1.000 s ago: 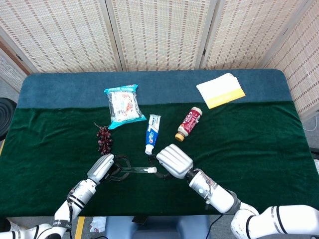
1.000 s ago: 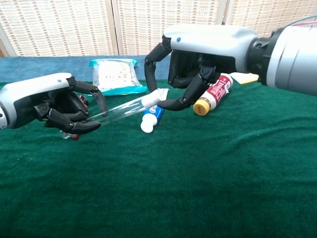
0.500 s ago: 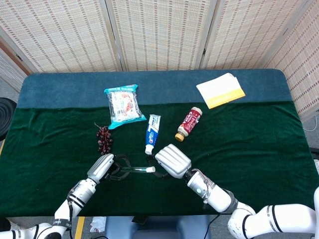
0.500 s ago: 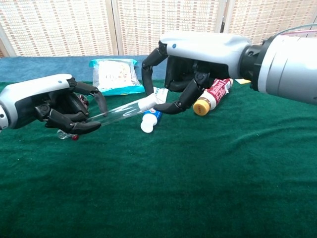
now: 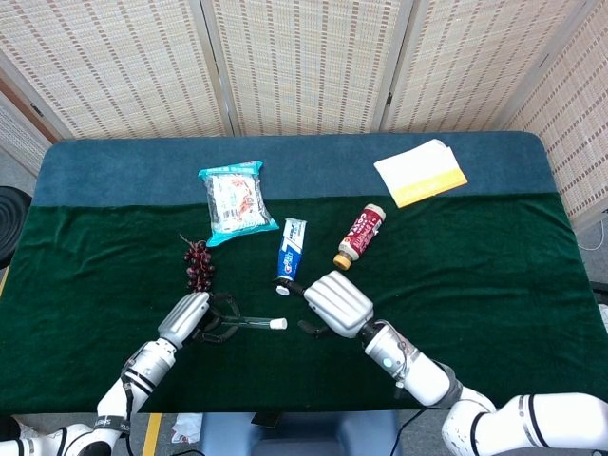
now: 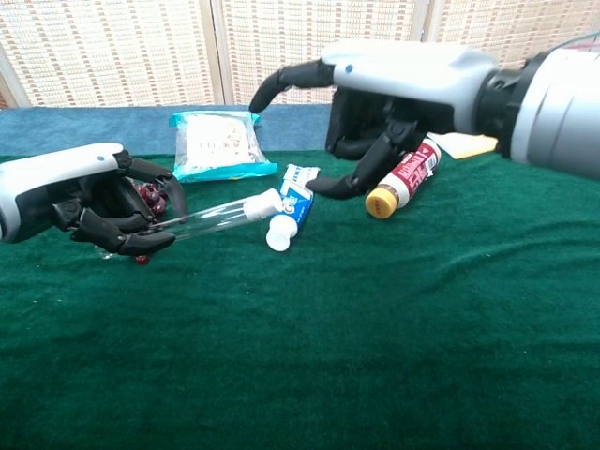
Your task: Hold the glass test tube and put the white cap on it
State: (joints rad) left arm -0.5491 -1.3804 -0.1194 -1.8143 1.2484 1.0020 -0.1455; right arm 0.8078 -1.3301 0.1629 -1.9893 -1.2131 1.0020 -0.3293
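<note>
My left hand [image 5: 190, 319] [image 6: 89, 199] grips the glass test tube [image 5: 249, 324] [image 6: 208, 216] by its lower end and holds it slanted above the green cloth. The white cap [image 5: 277, 324] [image 6: 261, 202] sits on the tube's right end. My right hand [image 5: 335, 304] [image 6: 394, 94] hovers just right of the cap with its fingers spread and nothing in them; it does not touch the cap.
A toothpaste tube [image 5: 289, 254] [image 6: 290, 205] lies just beyond the cap. A small bottle [image 5: 359, 236] [image 6: 403, 178], grapes [image 5: 198, 265], a snack bag [image 5: 234, 200] [image 6: 220, 142] and a yellow-white pad [image 5: 421, 172] lie farther back.
My right hand has let go of the cap and drawn back to the right with its fingers opened. The left hand has shifted slightly left with the capped tube.
</note>
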